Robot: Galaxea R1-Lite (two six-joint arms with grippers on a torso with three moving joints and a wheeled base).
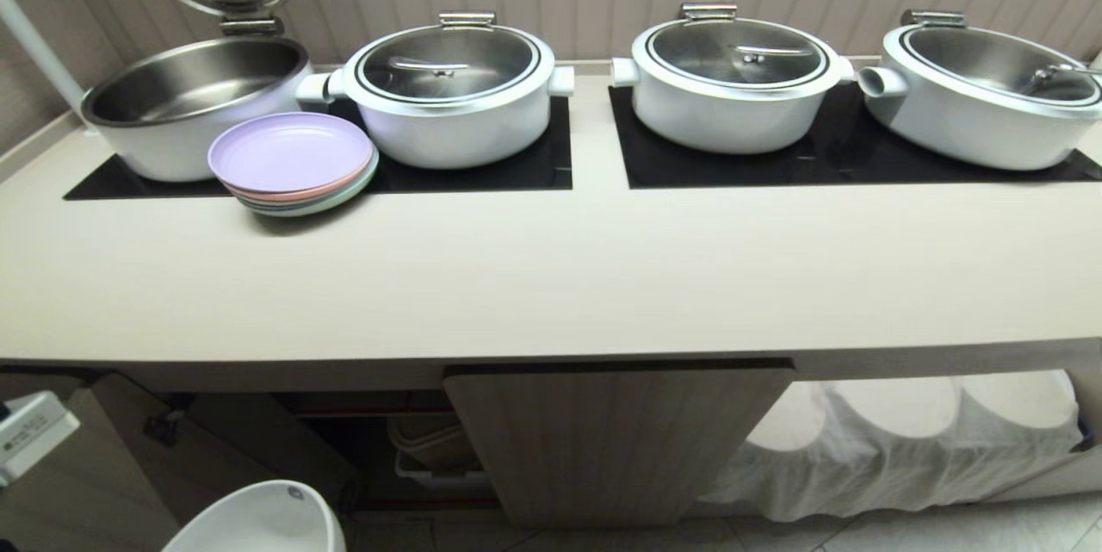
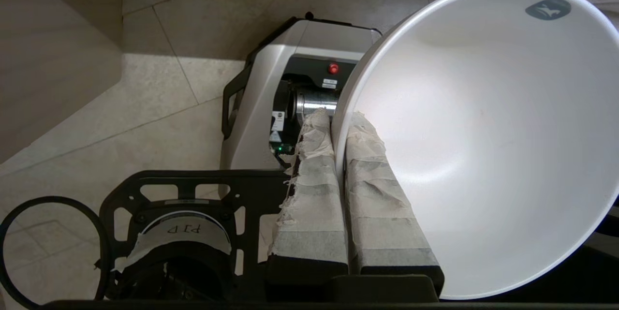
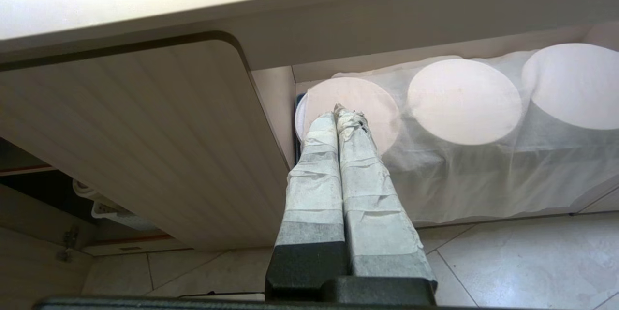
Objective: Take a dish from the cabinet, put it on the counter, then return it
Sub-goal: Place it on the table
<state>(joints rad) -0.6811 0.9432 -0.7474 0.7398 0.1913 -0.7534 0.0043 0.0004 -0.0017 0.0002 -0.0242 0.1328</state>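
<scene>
- Gripping the dish [image 2: 483, 145] by its rim, the left gripper [image 2: 338, 128] has its taped fingers [image 2: 314, 194] pinched together, one inside the wall and one outside.
- Held tilted off the fingers' tips, the white bowl shows a small dark mark just inside its rim, with the robot's base [image 2: 271, 107] and tiled floor [image 2: 159, 102] beyond the tips; its rim [image 1: 258, 522] peeks into the head view's bottom edge, below the table [image 1: 551, 276].
- Beyond the bowl, the cabinet [image 1: 611, 440] has a fluted door swung out beside a dark interior.
- Pointing at cloth-covered round stacks [image 3: 464, 102], the right gripper [image 3: 341, 114] has its fingers [image 3: 367, 194] pressed together, holding nothing.
- Pastel plates [image 1: 293, 160] and white pots [image 1: 452, 96] sit on the table.
</scene>
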